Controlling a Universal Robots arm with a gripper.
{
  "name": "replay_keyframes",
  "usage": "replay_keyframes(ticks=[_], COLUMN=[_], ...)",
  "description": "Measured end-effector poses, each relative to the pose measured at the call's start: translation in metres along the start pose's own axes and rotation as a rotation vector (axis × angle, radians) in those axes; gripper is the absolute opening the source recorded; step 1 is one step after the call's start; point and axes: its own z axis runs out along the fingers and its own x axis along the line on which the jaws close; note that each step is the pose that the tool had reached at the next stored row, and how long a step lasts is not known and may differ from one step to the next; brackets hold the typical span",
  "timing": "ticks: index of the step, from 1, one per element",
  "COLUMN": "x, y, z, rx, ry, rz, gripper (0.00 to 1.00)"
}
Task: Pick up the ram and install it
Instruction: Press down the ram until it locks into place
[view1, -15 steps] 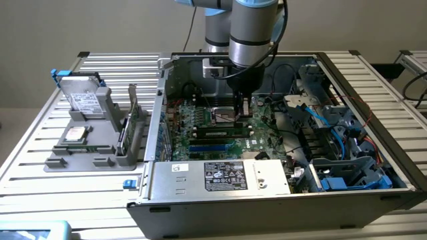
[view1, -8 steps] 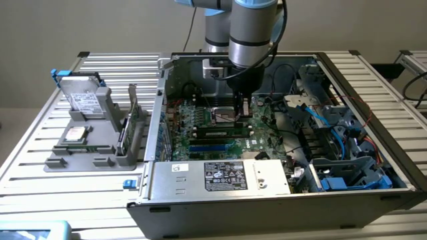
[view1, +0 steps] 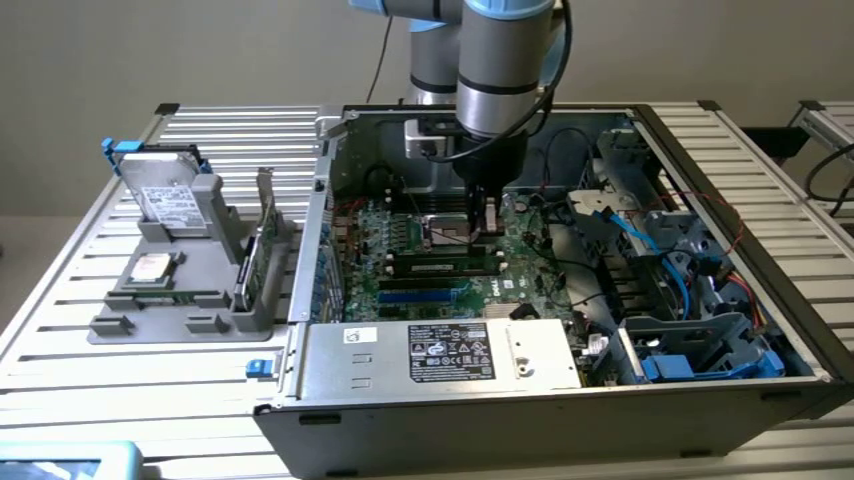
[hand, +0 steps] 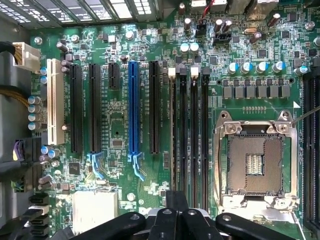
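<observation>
My gripper (view1: 489, 228) hangs inside the open sheet-metal computer case (view1: 561, 410), its matte black fingers pressed together with nothing between them. The ram (view1: 441, 267), a thin, narrow stick, stands on edge in one of the long black memory slots (hand: 194, 135) on the green motherboard (hand: 117, 125), beside the square steel-framed processor socket (hand: 255, 162). I cannot tell whether my fingers touch it

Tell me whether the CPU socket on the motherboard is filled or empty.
Empty. The CPU socket shows bare contact pads inside its metal frame in the wrist view, with no processor or cooler seated on it.
</observation>
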Motion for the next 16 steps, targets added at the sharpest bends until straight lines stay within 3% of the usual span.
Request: replay_keyframes(ticks=[16], x=[-0.0008], y=[0.0001], z=[0.0052], rx=[0.0004], ry=[0.0002], rz=[0.000], gripper=[0.11])
